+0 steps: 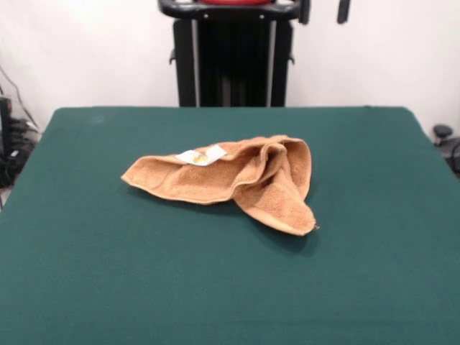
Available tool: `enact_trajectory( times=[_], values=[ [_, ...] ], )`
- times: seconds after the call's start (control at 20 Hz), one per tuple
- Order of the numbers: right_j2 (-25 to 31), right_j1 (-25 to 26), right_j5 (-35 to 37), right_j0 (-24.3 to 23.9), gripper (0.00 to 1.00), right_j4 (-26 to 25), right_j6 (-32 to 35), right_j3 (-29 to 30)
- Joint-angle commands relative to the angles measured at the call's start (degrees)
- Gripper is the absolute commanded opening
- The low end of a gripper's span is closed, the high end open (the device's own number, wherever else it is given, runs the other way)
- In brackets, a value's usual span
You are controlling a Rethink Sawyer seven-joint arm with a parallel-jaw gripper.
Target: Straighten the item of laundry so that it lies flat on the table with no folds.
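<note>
The orange-tan terry towel (237,183) lies crumpled near the middle of the dark green table (86,273). It is folded over itself, with ridged folds at its right side and a corner flap pointing toward the near right. Its small white label (201,155) faces up on the far edge. My gripper (323,11) shows only as two dark tips at the top edge, right of the pedestal. It is high above and well behind the towel, with the tips apart and nothing between them.
The black pedestal (233,61) stands behind the table's far edge. Cables and dark equipment (11,140) sit off the left side, and a dark object (445,140) sits off the right side.
</note>
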Motion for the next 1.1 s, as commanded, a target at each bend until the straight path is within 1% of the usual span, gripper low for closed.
enact_trajectory(
  times=[0.05, 0.2, 0.35, 0.45, 0.5, 0.6, 0.7, 0.75, 0.8, 0.9, 1.1],
  values=[
    [0.6, 9.5, -12.9, 0.5, 1.00, -2.0, 12.3, 1.3],
    [-3.2, 10.6, -18.1, 2.8, 1.00, -2.8, 15.4, 3.2],
    [-5.3, 11.9, -26.8, 3.9, 1.00, -2.2, 17.1, 6.6],
    [-6.8, 12.8, -31.6, 5.1, 1.00, -1.7, 17.6, 7.8],
    [-9.7, 13.1, -31.9, 7.8, 1.00, -0.5, 18.4, 7.8],
    [-14.0, 13.8, -34.7, 12.4, 1.00, 1.9, 18.4, 7.8],
    [-14.8, 15.2, -37.8, 13.7, 1.00, 4.2, 18.7, 8.7],
    [-14.1, 15.7, -39.3, 13.2, 1.00, 4.5, 18.8, 9.2],
    [-14.6, 16.7, -41.0, 13.9, 1.00, 5.5, 19.0, 9.5],
    [-13.5, 18.8, -44.8, 12.7, 1.00, 5.7, 19.6, 10.1],
    [-8.6, 24.9, -50.6, 6.6, 1.00, 3.3, 19.8, 9.0]
  ],
)
